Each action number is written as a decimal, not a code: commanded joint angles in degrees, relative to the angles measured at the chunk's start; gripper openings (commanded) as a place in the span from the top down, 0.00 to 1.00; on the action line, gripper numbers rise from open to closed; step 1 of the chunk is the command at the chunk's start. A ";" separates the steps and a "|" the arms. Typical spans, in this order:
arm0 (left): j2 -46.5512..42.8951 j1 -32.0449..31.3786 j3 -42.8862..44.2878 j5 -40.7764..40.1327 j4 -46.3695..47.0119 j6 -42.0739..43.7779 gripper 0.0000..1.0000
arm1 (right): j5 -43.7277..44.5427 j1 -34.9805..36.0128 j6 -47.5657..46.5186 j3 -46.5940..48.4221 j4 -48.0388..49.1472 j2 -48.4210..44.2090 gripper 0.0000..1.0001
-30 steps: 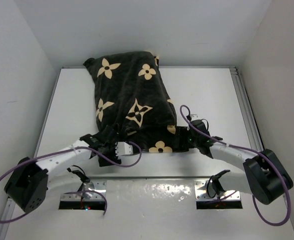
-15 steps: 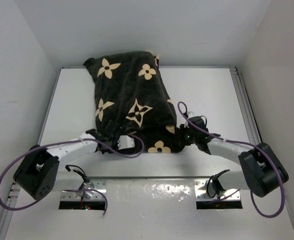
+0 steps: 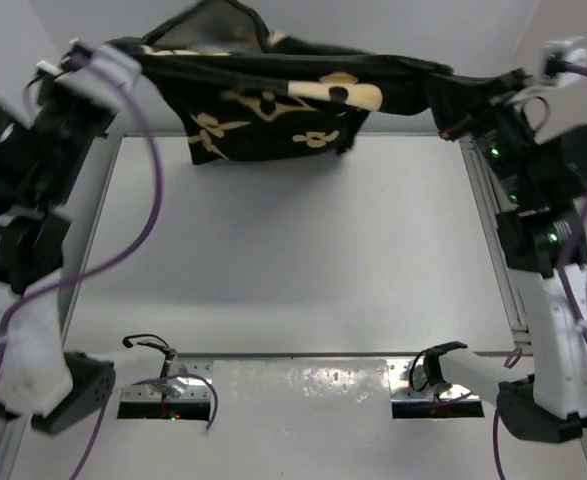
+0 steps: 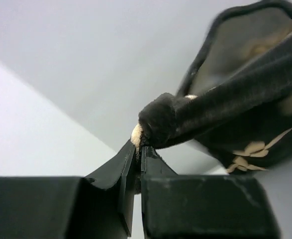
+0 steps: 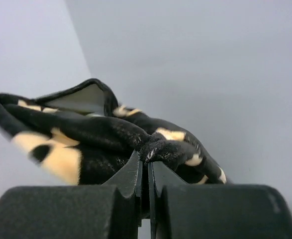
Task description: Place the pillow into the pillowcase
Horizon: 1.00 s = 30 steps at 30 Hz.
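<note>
A black soft fabric pillowcase point(image 3: 273, 95) printed with tan flowers and stars hangs stretched in the air above the far edge of the flat white tabletop point(image 3: 293, 260), in front of the white back wall point(image 3: 373, 25). The left gripper point(image 4: 138, 147) and the right gripper point(image 5: 145, 160) each pinch one corner of the cloth, jaws closed. No pillow lies inside.

White table point(image 3: 293, 260), two metal mounting plates point(image 3: 401, 385)

Pillowcase point(image 3: 273, 95) now aloft, off the table point(image 3: 293, 260).
</note>
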 commanded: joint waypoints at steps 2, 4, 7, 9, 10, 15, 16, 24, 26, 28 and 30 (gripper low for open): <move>-6.54 0.36 -7.00 -10.39 10.34 -1.39 1.00 | 1.58 -0.19 -1.58 2.23 0.80 -3.18 1.00; -6.55 0.44 -5.19 -12.60 10.80 -1.31 1.00 | 1.32 -0.19 -1.31 1.70 0.80 -3.71 1.00; -4.27 0.44 -0.27 -15.51 10.80 -1.48 1.00 | 1.15 -0.10 -0.08 2.40 1.76 -3.72 1.00; -3.82 0.44 0.89 -16.82 11.50 -1.31 1.00 | 1.23 -0.19 0.71 3.10 2.47 -3.45 1.00; -3.65 0.44 0.90 -17.35 11.86 -0.52 1.00 | 1.06 -0.19 0.88 4.06 2.47 -2.49 1.00; -3.03 0.44 -0.50 -23.14 16.16 2.03 1.00 | -0.78 0.33 4.39 5.48 4.22 -0.03 1.00; -3.03 0.36 -1.12 -24.38 17.47 2.56 1.00 | -1.22 0.69 6.05 5.39 6.14 1.02 1.00; 1.61 5.62 -11.33 -32.66 34.27 6.09 1.00 | -3.07 16.93 4.77 6.26 9.68 13.49 1.00; 5.30 10.01 -6.00 -31.70 31.65 1.10 1.00 | -2.90 21.86 3.35 8.89 8.36 19.36 1.00; 10.93 13.26 -1.06 -29.85 28.22 -2.69 1.00 | -2.72 23.62 2.91 11.89 8.70 22.20 1.00; 14.98 17.92 3.79 -26.86 24.09 -6.57 1.00 | -2.55 22.85 6.22 10.85 12.63 23.27 1.00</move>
